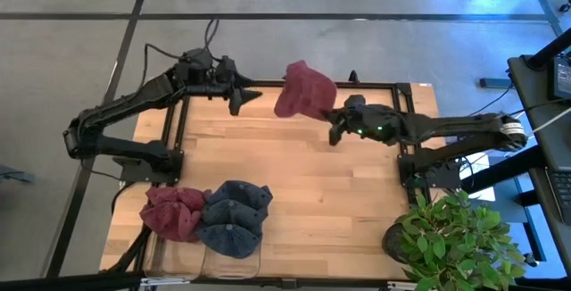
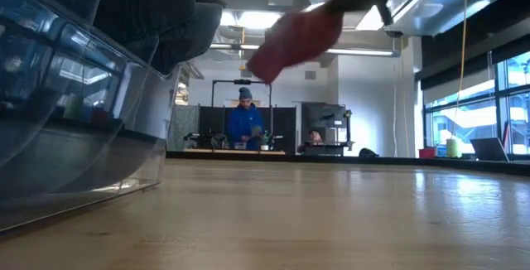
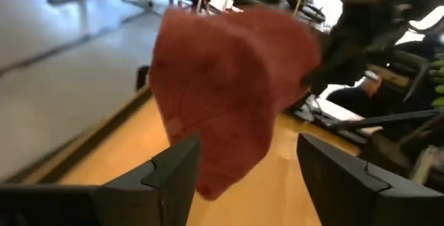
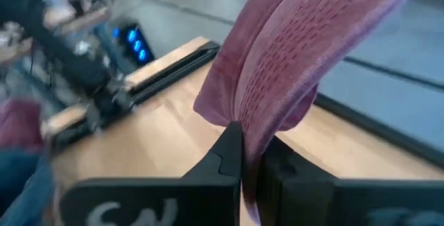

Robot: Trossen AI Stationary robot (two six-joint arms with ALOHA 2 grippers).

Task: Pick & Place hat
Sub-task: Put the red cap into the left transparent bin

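Right tool [image 4: 251, 167] pinches hat [image 4: 298, 53] (brim seemingly hidden).

Left arm folded back then reaching along the far edge, left gripper [image 1: 252, 96] with fingers [image 3: 166, 177] spread wide and empty; right arm stretched in from the right, right gripper [image 1: 326, 115] pinched together, raised.
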